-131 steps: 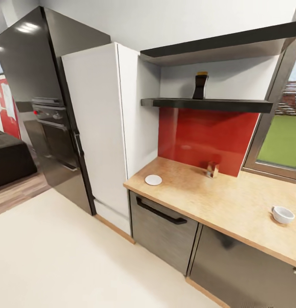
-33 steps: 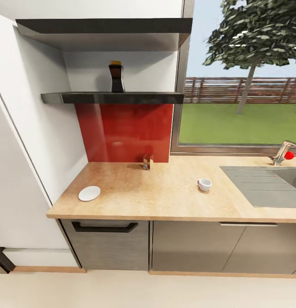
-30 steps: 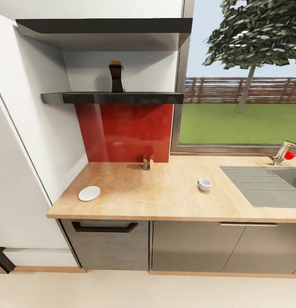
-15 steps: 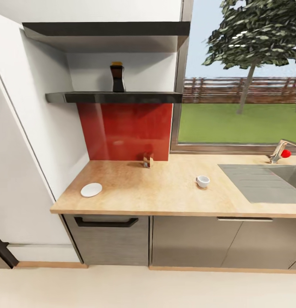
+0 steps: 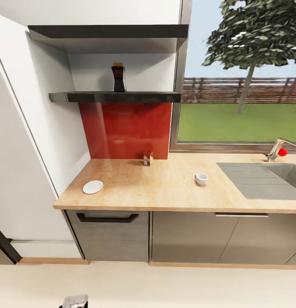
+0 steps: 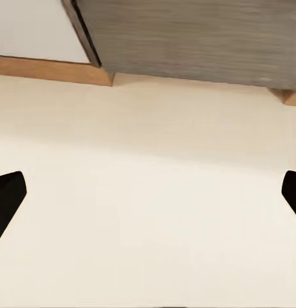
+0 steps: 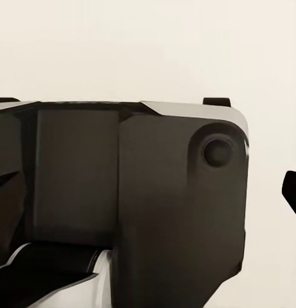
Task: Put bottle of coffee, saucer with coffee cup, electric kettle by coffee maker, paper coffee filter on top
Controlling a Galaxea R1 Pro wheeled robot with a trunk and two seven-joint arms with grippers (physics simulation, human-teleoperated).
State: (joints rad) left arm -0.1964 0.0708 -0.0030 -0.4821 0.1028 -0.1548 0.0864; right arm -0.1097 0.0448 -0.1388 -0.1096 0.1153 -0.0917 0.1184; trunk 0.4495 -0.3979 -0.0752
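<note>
Closest to you, the left gripper [image 6: 148, 192] hangs over bare cream floor [image 6: 148, 212] with its fingertips [image 6: 6, 196] spread wide, nothing between them. The right gripper's dark fingertip [image 7: 293, 189] peeks past the robot's black base [image 7: 141, 205]; can't tell how its jaws sit. Further out on the countertop [image 5: 165, 192], the saucer [image 5: 93, 187] lies left and the coffee cup [image 5: 201, 179] sits well apart to its right. Farthest back, the bottle of coffee [image 5: 118, 78] stands upright on the shelf [image 5: 113, 97].
</note>
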